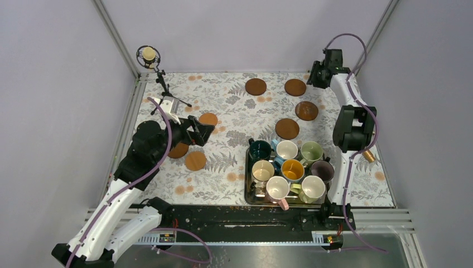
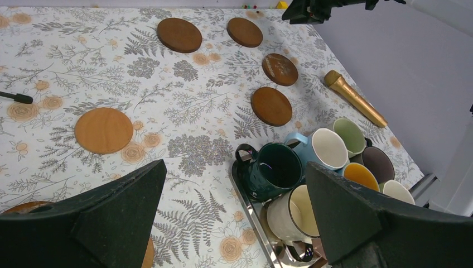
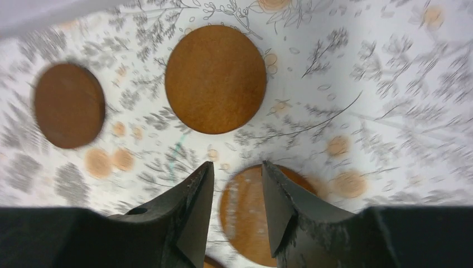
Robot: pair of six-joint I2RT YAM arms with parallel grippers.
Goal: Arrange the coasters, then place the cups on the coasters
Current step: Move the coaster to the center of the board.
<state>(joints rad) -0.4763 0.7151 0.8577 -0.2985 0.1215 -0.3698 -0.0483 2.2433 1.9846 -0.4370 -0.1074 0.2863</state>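
Observation:
Several brown coasters lie on the floral cloth: four at the back right, such as one (image 1: 256,86) and another (image 1: 287,128), and three by my left arm, one lighter (image 1: 208,119). Several cups, among them dark green (image 1: 260,149), white (image 1: 286,149) and yellow-orange (image 1: 292,169), stand packed on a steel tray (image 1: 247,184). My left gripper (image 1: 206,133) hovers wide open and empty left of the tray, facing the dark green cup (image 2: 276,167). My right gripper (image 1: 313,75) hangs over the back right coasters (image 3: 215,78), jaws partly apart with nothing between them.
A small microphone on a stand (image 1: 149,56) sits at the back left corner. A gold handheld microphone (image 1: 368,156) lies right of the tray, behind the right arm. Metal rails border the cloth on the left, right and front.

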